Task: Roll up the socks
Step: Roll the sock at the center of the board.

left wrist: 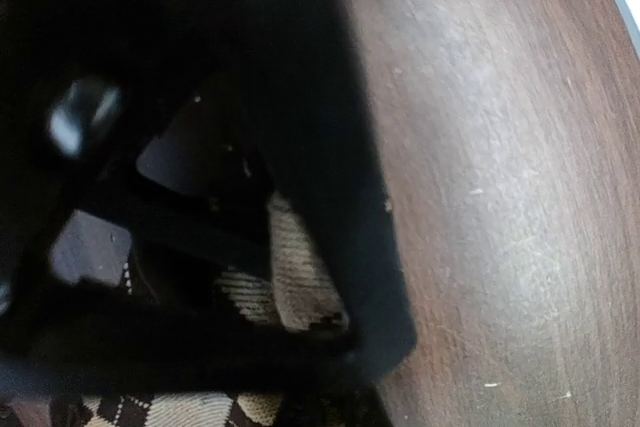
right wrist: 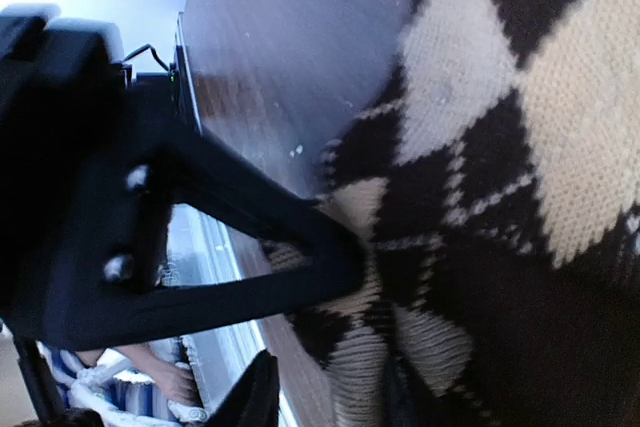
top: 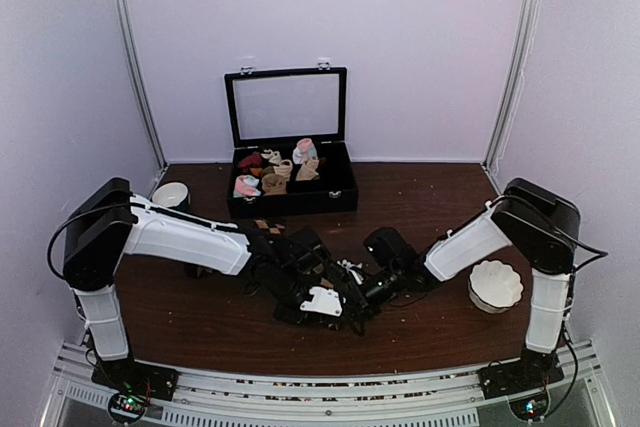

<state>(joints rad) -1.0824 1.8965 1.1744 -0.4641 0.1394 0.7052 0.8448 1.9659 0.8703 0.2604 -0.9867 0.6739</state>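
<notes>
When viewed through right wrist, spread from one to five o'clock as dark knit with pale argyle diamonds: socks (right wrist: 480, 147), lying on brown table (right wrist: 290, 67). On right gripper (right wrist: 305, 312), jaws apart, upper fingertip touching bunched knit edge, lower finger just showing at six o'clock. Through left wrist, left gripper (left wrist: 352, 347) pinched together on sock cloth, fingers (left wrist: 330, 147) black and blurred, tan-and-brown knit beneath them toward six o'clock, bare wood at three o'clock. From above, both wrists huddled mid-table at six o'clock of box (top: 292, 202), covering most of socks; only tan flecks peeping out at ten o'clock of huddle. Box open, lid upright, small sock rolls (top: 275, 172) inside. At ten o'clock of huddle, white bowl (top: 170, 195), near left arm's elbow; at three o'clock, second bowl (top: 495, 285), beside right arm.
</notes>
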